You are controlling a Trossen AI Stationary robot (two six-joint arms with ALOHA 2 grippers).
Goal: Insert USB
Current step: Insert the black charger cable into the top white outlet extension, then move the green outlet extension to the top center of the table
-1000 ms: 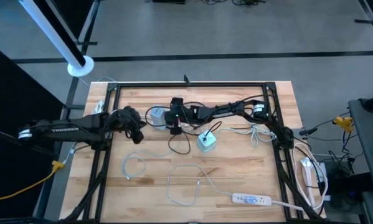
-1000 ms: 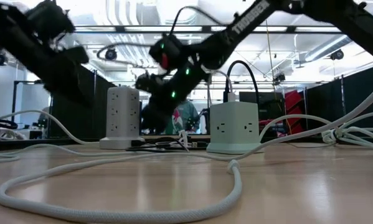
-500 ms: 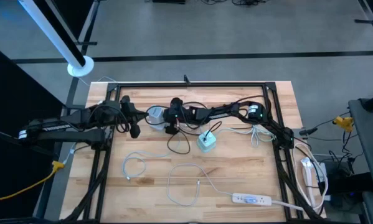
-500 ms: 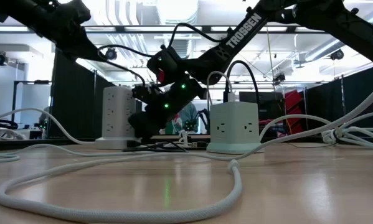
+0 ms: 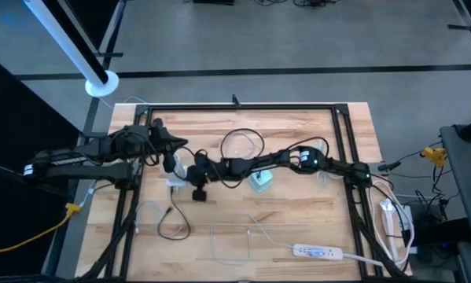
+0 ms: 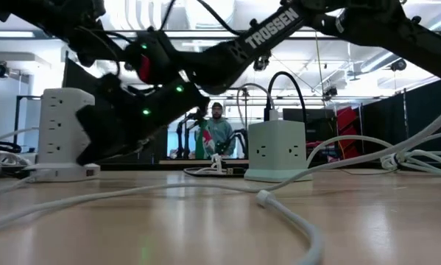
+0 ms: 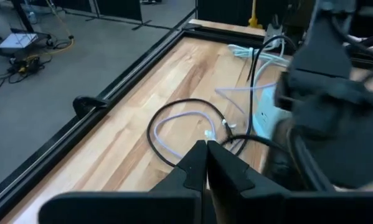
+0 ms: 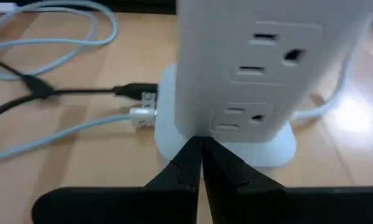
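Note:
A white power tower (image 5: pixel 176 174) stands on its round base left of the table's middle, and it also shows in the low view (image 6: pixel 62 132). A black USB plug (image 8: pixel 133 92) and a white USB plug (image 8: pixel 139 113) meet the side of that base; their cables trail over the wood. My right gripper (image 8: pixel 200 144) is shut, its tips at the tower's foot. My left gripper (image 7: pixel 206 152) is shut on nothing and hangs above the table just behind the tower (image 5: pixel 171 159). My right gripper has its shut fingertips against the tower's lower front (image 8: pixel 205 132), just above the base, under the lowest socket. It comes from the table's right, slanting down. The tower stands upright on the wood.
A pale green socket cube (image 5: pixel 259 181) with a black lead plugged into its top stands right of the tower. A white power strip (image 5: pixel 318 252) lies near the front edge. Loose white and black cable loops (image 5: pixel 172 224) cover the near left. A person (image 6: pixel 216 136) stands beyond the table.
My right gripper has swept toward the table's left and near edges, and the tower has slid that way upright. The black and white cables at its base were dragged along toward the near left. My left gripper has risen clear of the table.

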